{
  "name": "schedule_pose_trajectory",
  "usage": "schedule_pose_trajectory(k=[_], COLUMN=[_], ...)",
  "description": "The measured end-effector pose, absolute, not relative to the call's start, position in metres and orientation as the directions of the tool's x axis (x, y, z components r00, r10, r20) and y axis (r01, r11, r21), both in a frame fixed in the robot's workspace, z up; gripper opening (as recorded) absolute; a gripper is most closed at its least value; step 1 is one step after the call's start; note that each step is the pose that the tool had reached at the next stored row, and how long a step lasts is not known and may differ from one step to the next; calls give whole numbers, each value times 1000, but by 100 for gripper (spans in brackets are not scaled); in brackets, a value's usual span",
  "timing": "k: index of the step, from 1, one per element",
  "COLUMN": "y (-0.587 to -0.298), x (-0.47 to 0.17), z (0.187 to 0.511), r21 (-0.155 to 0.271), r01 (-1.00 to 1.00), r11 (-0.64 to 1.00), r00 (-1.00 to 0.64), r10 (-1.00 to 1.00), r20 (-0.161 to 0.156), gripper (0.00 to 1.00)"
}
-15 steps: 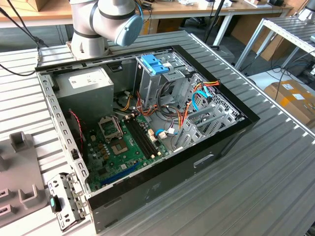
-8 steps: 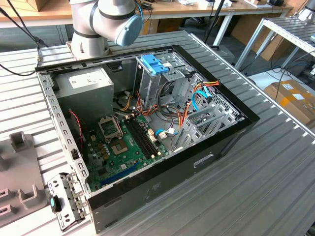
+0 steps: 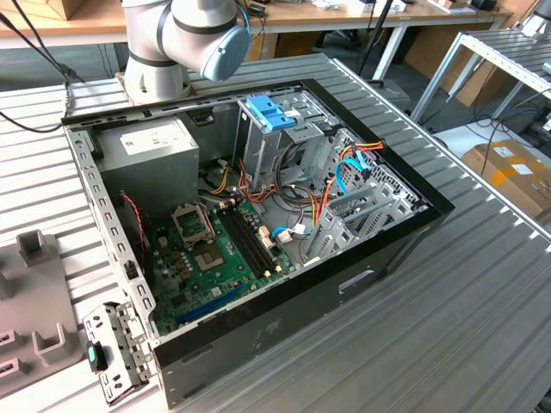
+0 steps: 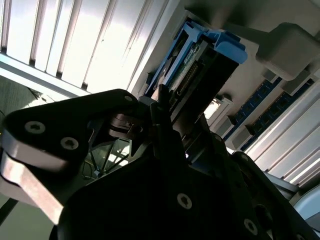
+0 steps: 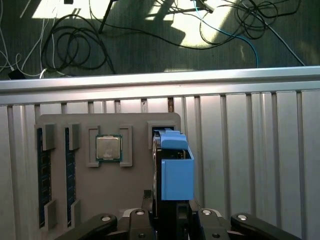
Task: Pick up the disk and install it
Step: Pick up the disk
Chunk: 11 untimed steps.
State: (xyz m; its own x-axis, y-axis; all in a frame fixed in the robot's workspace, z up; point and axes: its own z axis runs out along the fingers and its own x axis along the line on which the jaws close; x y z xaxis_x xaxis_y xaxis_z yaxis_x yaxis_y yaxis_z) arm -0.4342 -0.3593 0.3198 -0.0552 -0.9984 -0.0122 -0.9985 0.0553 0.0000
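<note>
1 gripper [image 5: 171,202]: closed on your disk [image 5: 177,175].
Long axis: straight out from gripper, at tray [image 5: 135,185] corner slot.

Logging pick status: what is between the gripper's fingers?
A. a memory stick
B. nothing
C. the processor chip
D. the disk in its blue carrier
D: in both wrist views the disk in its blue carrier sits clamped in the gripper; the processor chip lies in the grey tray.
</note>
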Motion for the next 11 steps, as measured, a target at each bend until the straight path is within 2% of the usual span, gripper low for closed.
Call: schedule_pose_trajectory(k=[11], y=[-359], x=[-434], z=[341], r21=[0], r01=[-998], r11=[55], r00=[-55], r10=[-998], r20=[-12], gripper=[35])
